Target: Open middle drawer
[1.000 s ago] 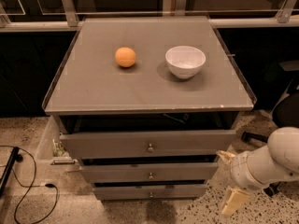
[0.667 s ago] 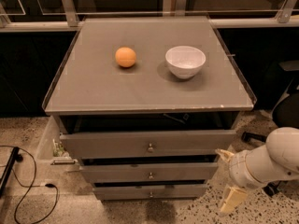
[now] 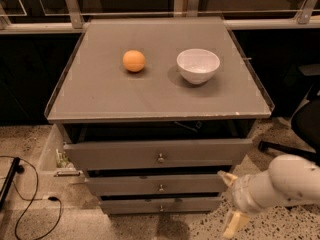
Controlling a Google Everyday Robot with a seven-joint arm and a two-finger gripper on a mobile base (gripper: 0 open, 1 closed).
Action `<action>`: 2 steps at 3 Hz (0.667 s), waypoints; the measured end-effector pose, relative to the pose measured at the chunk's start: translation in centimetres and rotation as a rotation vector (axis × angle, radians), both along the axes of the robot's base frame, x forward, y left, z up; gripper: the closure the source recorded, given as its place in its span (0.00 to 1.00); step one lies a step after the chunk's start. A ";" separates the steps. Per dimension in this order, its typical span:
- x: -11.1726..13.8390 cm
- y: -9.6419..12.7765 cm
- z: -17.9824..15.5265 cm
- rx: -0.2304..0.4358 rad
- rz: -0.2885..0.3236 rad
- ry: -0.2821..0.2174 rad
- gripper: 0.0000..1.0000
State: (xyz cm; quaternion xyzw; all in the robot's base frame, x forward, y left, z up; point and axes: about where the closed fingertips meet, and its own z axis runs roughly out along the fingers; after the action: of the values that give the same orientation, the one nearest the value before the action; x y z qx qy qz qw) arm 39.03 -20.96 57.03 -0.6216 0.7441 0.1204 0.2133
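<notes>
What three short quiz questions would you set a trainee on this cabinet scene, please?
1. True or false: the pincer grips the middle drawer by its knob.
2. What lies left of the white bowl on the cabinet top? A. round orange object B. mug C. sponge
3. Fill in: the ___ drawer sticks out furthest.

Key: 1 false, the pincer hangs open low at the right of the drawers, touching no knob. 2 A. 3 top drawer.
</notes>
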 end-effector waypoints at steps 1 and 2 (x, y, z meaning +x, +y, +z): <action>0.7 1.5 -6.9 0.037 -0.012 -0.029 0.00; 3.2 2.2 -11.7 0.062 -0.035 -0.149 0.00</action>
State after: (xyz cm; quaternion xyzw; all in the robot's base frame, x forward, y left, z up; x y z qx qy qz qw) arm 42.18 -18.73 45.35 -0.6087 0.7329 0.0930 0.2892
